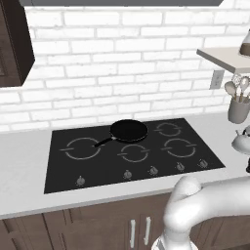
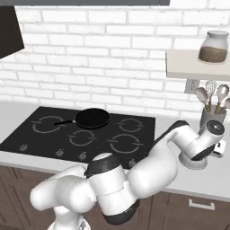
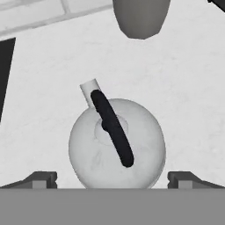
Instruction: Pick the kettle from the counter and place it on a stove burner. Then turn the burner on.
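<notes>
Squat domed kettle, smooth pale counter

Kitchen: cooktop, brick backsplash

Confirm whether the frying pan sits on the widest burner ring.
No: the frying pan rests behind the middle rings, while the widest stove burner lies bare at the left.

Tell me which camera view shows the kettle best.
The hand view: it looks straight down on the kettle, showing the whole dome, black handle and short spout between the open gripper fingertips. The left base view catches only a part of it at the right edge; in the right base view the arm hides most of it.
</notes>
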